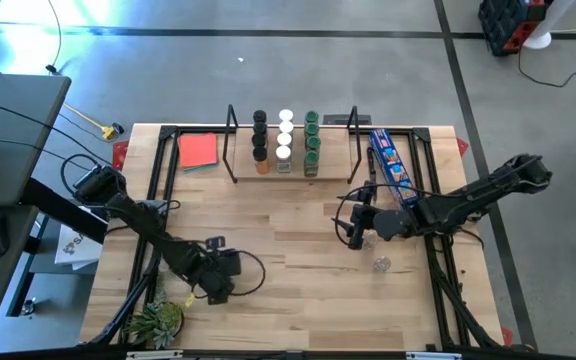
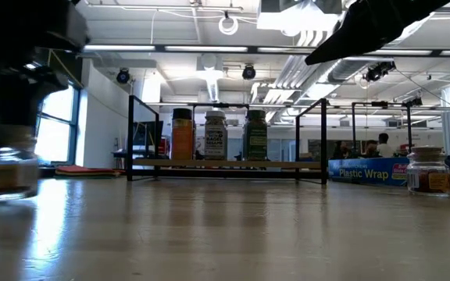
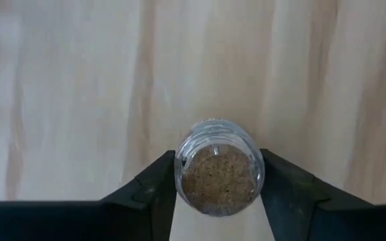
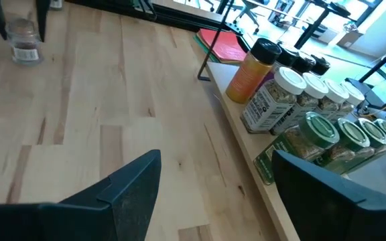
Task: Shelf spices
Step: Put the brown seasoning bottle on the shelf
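Near the front left of the table, the left gripper point(image 3: 218, 194) points straight down with its two dark fingers point(image 3: 154, 191) closed on either side of a clear lidless jar point(image 3: 218, 167) of brown spice; the jar is held upright just above the wood, its open mouth facing the wrist camera. From table height the same jar point(image 2: 6, 173) shows as a blurred glass shape at the frame's left edge, with the dark arm rising above it.

Toward the right of the table, the right gripper point(image 1: 356, 226) hangs in front of the shelf point(image 1: 290, 175) with its fingers point(image 4: 134, 184) spread apart and nothing between them. A second loose jar point(image 1: 381, 264) sits on the table just in front of this gripper, apart from it (in the low view it stands upright, brown-filled, at the right).

At the back centre, the shelf already carries three rows of jars: black-lidded jars point(image 1: 259, 135), white-lidded jars point(image 1: 285, 137) and green-lidded jars point(image 1: 311, 140). A flat red square point(image 1: 197, 150) lies to the shelf's left, a long blue packet point(image 1: 391, 164) to its right.
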You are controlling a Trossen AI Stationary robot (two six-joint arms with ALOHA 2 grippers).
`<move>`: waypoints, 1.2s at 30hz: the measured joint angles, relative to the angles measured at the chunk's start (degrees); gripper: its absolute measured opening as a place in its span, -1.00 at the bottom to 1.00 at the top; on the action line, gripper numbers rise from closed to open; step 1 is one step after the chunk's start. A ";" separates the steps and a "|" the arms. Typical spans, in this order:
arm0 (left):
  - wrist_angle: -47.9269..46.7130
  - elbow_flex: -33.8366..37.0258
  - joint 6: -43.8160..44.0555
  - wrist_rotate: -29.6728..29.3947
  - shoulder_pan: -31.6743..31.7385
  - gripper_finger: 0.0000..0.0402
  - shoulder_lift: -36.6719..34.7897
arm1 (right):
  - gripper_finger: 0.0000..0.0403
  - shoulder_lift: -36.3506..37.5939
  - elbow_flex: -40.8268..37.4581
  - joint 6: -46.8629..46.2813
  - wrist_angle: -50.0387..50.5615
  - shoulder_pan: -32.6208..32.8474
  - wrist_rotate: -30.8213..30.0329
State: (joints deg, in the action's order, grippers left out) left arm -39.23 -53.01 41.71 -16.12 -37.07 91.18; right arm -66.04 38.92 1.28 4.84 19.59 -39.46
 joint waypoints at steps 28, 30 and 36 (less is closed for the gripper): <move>33.95 -19.43 -39.03 5.17 32.19 0.44 20.96 | 0.39 0.02 -0.02 -13.82 7.91 3.39 3.98; 33.48 -19.45 -39.01 5.11 32.21 0.48 20.72 | 0.39 0.02 -0.02 -16.20 9.34 3.34 4.39; 27.59 -19.46 -37.05 0.97 29.78 0.51 17.23 | 0.39 -0.84 -1.17 -17.19 9.41 3.17 10.21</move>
State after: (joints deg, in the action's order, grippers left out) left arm -11.64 -72.48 4.66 -15.15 -7.30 108.41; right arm -66.89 37.75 -15.91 14.25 22.76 -29.25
